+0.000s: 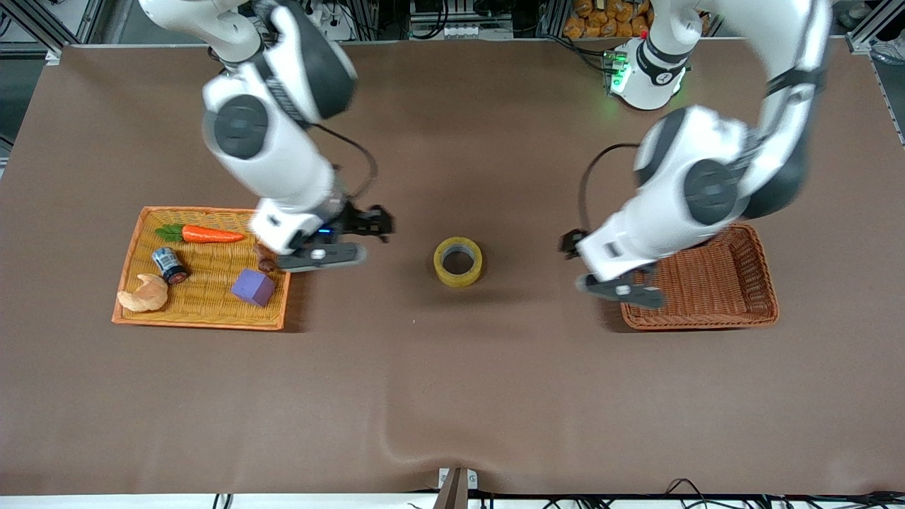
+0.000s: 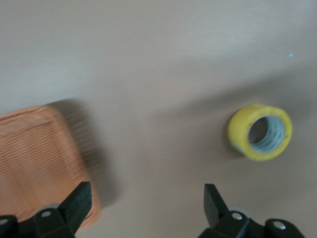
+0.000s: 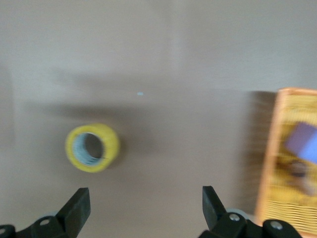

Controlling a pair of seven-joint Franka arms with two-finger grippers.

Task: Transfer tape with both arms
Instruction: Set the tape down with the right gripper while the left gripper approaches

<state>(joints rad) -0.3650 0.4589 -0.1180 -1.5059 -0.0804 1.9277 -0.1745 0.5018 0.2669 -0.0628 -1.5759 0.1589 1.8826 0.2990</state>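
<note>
Tape (image 1: 458, 261) alone on bare table (image 1: 452, 396); nothing crowds it, open all round.

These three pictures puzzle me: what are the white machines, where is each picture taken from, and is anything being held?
The white machines are two robot arms. The large picture looks down from across the table; the other two come from cameras on each arm's wrist.

The yellow tape roll lies flat on the table between the arms; nothing holds it. The right end effector hangs open over the edge of the yellow tray, which holds a carrot, a small jar, a croissant and a purple cube. The left end effector hangs open over the edge of the empty brown basket.
</note>
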